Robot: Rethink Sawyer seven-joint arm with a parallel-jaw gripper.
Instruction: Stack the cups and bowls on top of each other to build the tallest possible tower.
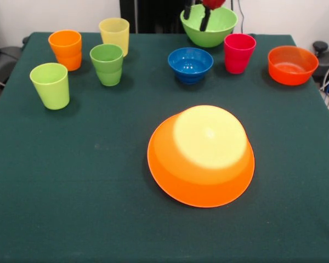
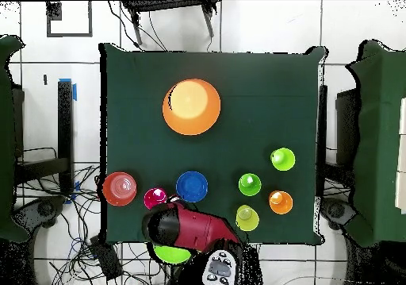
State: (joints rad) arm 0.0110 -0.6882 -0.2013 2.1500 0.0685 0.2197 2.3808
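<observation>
A very large orange bowl (image 1: 200, 156) (image 2: 191, 106) lies upside down mid-table. Along the far side stand a blue bowl (image 1: 190, 64) (image 2: 192, 186), a red-pink cup (image 1: 239, 52) (image 2: 155, 198) and a red-orange bowl (image 1: 292, 64) (image 2: 120, 188). At far left are the orange cup (image 1: 66, 49) (image 2: 280, 202), pale yellow cup (image 1: 114, 34) (image 2: 247, 217), green cup (image 1: 107, 64) (image 2: 250, 184) and lime green cup (image 1: 50, 85) (image 2: 282, 159). My gripper (image 1: 196, 15) is open, its black fingers above the near rim of the light green bowl (image 1: 211, 30) (image 2: 173, 255) at the far edge. No tower stands.
In the overhead view the red arm (image 2: 190, 228) covers most of the light green bowl and hides the gripper. Cables lie on the floor beside the table's corners.
</observation>
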